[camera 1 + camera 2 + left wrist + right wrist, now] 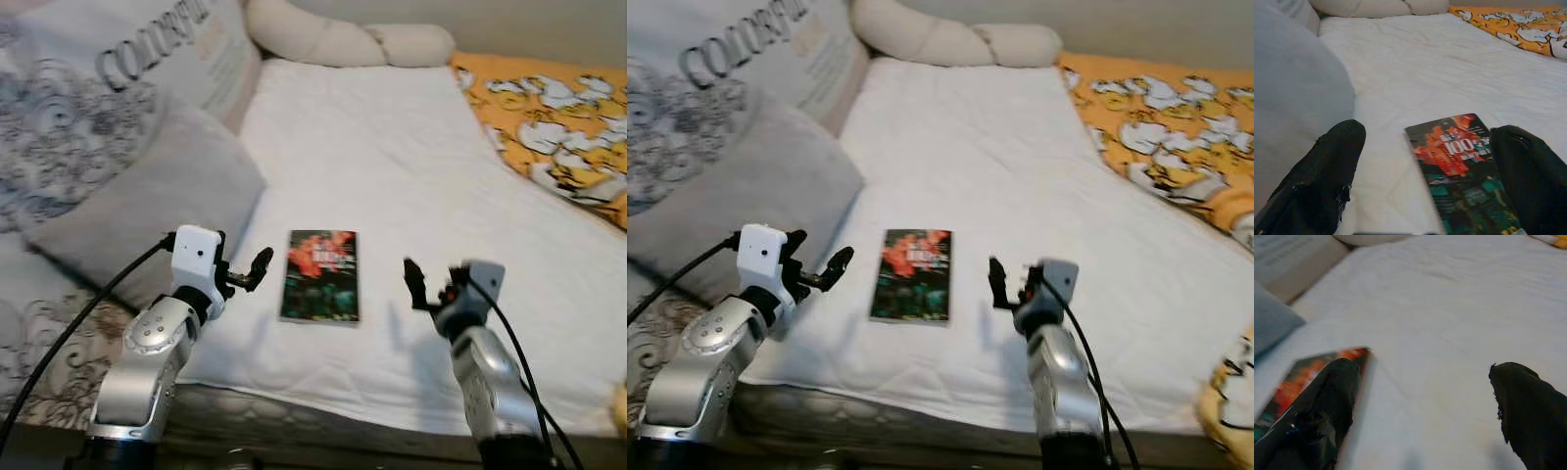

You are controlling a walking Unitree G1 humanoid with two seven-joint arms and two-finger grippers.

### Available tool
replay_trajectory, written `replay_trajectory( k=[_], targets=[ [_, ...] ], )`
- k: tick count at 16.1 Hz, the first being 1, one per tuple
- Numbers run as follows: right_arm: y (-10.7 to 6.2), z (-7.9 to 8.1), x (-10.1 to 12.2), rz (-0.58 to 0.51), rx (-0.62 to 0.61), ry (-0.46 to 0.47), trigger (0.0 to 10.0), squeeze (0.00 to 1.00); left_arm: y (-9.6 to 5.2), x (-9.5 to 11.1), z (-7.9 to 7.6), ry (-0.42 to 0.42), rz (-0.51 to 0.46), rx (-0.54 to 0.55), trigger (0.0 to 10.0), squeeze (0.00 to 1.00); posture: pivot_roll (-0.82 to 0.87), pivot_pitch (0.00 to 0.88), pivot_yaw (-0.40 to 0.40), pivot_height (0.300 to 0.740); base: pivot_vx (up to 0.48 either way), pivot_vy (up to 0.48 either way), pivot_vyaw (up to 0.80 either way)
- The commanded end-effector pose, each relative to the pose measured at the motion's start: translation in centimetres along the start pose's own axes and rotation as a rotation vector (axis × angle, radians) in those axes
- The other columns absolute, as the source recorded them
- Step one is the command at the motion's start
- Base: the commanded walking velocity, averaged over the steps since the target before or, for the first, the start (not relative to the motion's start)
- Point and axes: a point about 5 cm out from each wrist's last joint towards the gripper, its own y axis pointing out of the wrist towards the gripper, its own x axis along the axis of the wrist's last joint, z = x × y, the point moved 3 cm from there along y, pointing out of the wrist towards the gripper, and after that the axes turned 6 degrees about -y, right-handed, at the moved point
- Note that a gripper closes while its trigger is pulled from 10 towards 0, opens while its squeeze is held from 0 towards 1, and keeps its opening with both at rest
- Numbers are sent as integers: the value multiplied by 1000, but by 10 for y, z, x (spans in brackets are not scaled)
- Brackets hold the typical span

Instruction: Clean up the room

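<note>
Book (320, 275) flat on sheet (411, 176), long axis pointing away from me, between my grippers. Left gripper (247, 273) nearer, just beside its edge; right gripper (416, 281) farther. Both spread wide, holding nothing.

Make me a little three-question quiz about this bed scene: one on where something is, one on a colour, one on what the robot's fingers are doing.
1. Where does the book lie?
A. On the white sheet, between the two grippers
B. On the grey pillow
C. On the orange blanket

2. What colour is the blanket on the right of the bed?
A. Blue with stripes
B. Orange with white shapes
C. Plain green

3. How are the fingers of the left gripper?
A. Shut on the book
B. Shut on a pillow
C. Open, holding nothing

Answers: 1 A, the book rests flat on the sheet with the left gripper and the right gripper on either side. 2 B, the eye views show orange with white patches. 3 C, the left wrist view shows both fingers spread apart.
</note>
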Motion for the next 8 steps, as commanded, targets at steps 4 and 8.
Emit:
replay_trajectory(
  k=[4, 8],
  targets=[
    [-3, -1, 8, -9, -20, -71, 10000, 1000, -1, -3, 8, 32, 3, 48, 10000, 0, 62, 0, -33, 740, 0, -318, 0],
    [-4, 1, 11, -18, -10, -42, 10000, 1000, 1, -3, 8, 39, -7, 60, 10000, 0, 61, 0, -45, 740, 0, -322, 0]
  ],
)
